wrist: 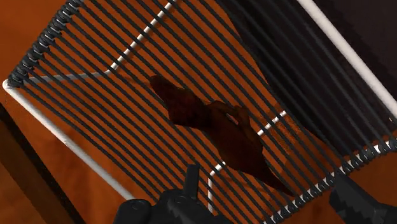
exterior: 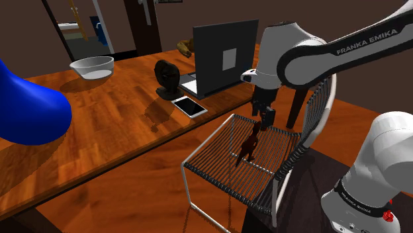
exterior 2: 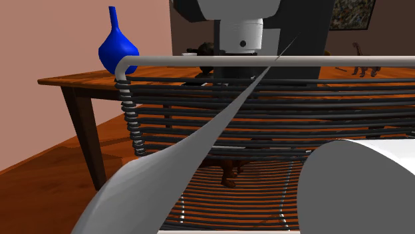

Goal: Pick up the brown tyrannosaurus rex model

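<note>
Your jaws stand apart with nothing between them. The gripper point(exterior: 265, 118) hangs just above the brown tyrannosaurus rex model point(exterior: 249, 145), which stands on its legs about mid-seat on the corded chair point(exterior: 198, 149), well in from every edge of the seat.

In the wrist view the model point(wrist: 216, 124) lies ahead of the fingers point(wrist: 193, 175), body lengthwise, tail running back toward the gap.

It looks light and stiff, probably smooth enough to slip, with a thin tail and small limbs that could twist out of a grip. Take it across the flanks at the thick torso, not the neck or tail. Lift straight up, since the feet may catch between the cords.

Beyond the chair, a laptop point(exterior: 222, 56) and a phone point(exterior: 189, 106) sit near the table's point(exterior: 106, 132) closest edge.
</note>
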You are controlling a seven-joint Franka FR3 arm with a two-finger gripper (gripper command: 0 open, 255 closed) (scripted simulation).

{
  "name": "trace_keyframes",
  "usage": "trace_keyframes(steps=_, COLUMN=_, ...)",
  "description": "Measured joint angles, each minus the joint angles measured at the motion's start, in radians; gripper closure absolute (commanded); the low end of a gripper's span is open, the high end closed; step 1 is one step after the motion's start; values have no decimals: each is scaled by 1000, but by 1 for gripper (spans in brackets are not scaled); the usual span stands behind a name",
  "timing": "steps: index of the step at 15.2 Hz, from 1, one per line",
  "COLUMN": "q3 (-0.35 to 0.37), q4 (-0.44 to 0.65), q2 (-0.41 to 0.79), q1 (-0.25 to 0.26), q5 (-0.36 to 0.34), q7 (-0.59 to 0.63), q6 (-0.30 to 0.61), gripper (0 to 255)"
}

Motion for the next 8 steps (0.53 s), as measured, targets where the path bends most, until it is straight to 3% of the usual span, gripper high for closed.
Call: trace_keyframes(steps=8, q3=-13, q4=-89, q2=226, q1=61, q5=-96, q7=-243, q6=331, gripper=0)
